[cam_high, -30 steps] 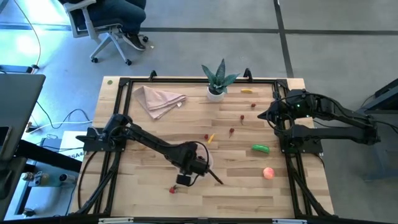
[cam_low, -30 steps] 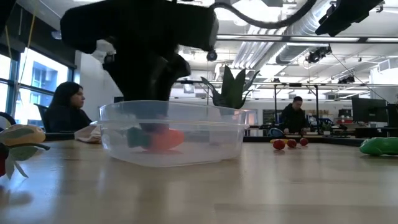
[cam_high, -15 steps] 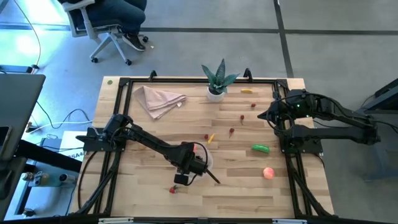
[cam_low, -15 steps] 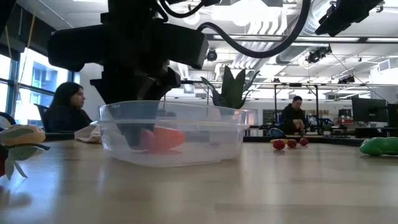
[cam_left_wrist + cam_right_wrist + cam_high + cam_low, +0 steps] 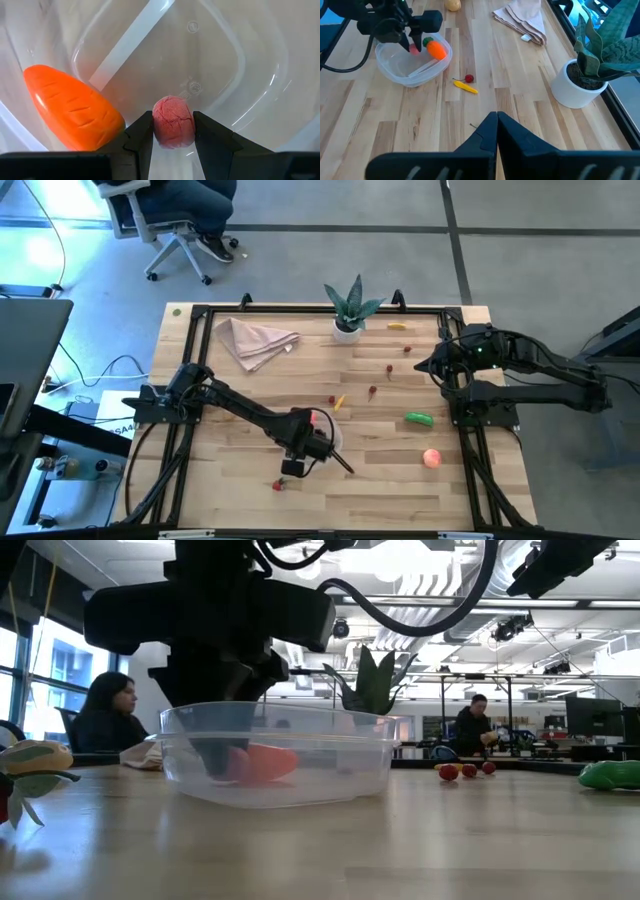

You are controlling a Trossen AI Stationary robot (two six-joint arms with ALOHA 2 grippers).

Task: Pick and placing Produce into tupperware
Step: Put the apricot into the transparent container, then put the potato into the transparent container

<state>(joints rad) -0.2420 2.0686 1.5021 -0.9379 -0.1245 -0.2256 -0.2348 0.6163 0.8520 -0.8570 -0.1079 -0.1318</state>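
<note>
An open workshop lies beyond the pale wooden table [image 5: 240, 390]; the left gripper [image 5: 173, 131] reaches down inside the tupperware [image 5: 275, 755], its fingers pinching a small pink-red piece [image 5: 172, 121] just above the tub's floor; the orange carrot [image 5: 72, 115] lies just beside that gripper, against the wall. The risk seems to be a release that lets the round piece roll, or a withdrawing finger catching the light tub's rim and dragging it. The right gripper [image 5: 495, 120], pressed together, waits well apart.

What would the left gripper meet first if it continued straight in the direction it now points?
Probably the floor of the tupperware: the left gripper, shut on a red piece, points down into it beside the carrot.
</note>
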